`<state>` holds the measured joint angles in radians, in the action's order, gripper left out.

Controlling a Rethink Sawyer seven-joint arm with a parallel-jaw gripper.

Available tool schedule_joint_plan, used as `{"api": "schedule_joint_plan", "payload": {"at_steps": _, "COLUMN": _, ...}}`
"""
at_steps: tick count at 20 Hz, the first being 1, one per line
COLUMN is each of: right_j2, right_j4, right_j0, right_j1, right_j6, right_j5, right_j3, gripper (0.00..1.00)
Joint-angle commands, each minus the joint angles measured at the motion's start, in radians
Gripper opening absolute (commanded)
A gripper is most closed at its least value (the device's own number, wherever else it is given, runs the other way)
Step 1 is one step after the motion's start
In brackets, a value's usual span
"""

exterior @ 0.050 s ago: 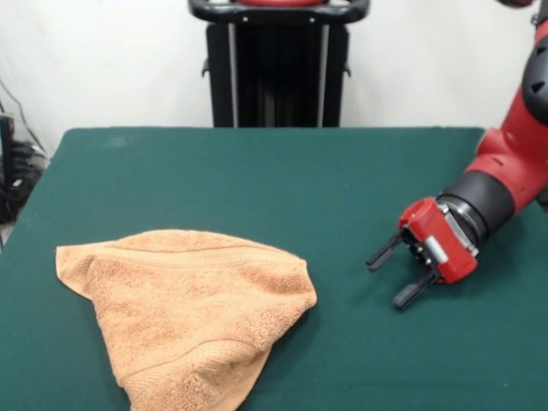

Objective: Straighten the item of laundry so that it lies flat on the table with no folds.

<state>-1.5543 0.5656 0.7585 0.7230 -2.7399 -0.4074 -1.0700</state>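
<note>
Towel [188,312] sits folded into a rough triangle on the desk [282,171], front-left in pic, well apart from gripper [396,276] at right; jaws open, empty, pointing toward it. Fluffy orange-tan terry w/ ribbed bands, doubled over, nearest corner by jaws is the rounded right fold.

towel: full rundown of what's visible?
The towel is light orange-tan fluffy terry, with a ribbed band showing across the top layer and another near the bottom end. It lies folded over itself into a rough triangle on the near left of the green table, its lower tip cut off by the picture's edge. Nothing but the table touches it.
</note>
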Motion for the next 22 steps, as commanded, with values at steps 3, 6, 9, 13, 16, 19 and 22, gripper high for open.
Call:
{"api": "schedule_joint_plan", "payload": {"at_steps": 3, "right_j2": 0.218, "right_j4": -0.024, "right_j0": -0.029, "right_j1": 0.141, "right_j6": -0.109, "right_j5": 0.192, "right_j3": 0.059, "gripper": 1.00}}
{"api": "schedule_joint_plan", "payload": {"at_steps": 6, "right_j2": 0.235, "right_j4": -0.045, "right_j0": -0.038, "right_j1": 0.138, "right_j6": -0.098, "right_j5": 0.248, "right_j3": 0.042, "gripper": 1.00}}
{"api": "schedule_joint_plan", "payload": {"at_steps": 9, "right_j2": 0.225, "right_j4": -0.048, "right_j0": -0.050, "right_j1": 0.150, "right_j6": -0.105, "right_j5": 0.282, "right_j3": 0.037, "gripper": 1.00}}
{"api": "schedule_joint_plan", "payload": {"at_steps": 13, "right_j2": 0.221, "right_j4": -0.044, "right_j0": -0.058, "right_j1": 0.159, "right_j6": -0.106, "right_j5": 0.317, "right_j3": 0.030, "gripper": 1.00}}
{"api": "schedule_joint_plan", "payload": {"at_steps": 16, "right_j2": 0.231, "right_j4": -0.041, "right_j0": -0.060, "right_j1": 0.160, "right_j6": -0.107, "right_j5": 0.357, "right_j3": 0.020, "gripper": 1.00}}
{"api": "schedule_joint_plan", "payload": {"at_steps": 19, "right_j2": 0.249, "right_j4": -0.045, "right_j0": -0.064, "right_j1": 0.156, "right_j6": -0.100, "right_j5": 0.411, "right_j3": 0.004, "gripper": 1.00}}
{"api": "schedule_joint_plan", "payload": {"at_steps": 22, "right_j2": 0.250, "right_j4": -0.039, "right_j0": -0.064, "right_j1": 0.165, "right_j6": -0.097, "right_j5": 0.452, "right_j3": -0.010, "gripper": 1.00}}
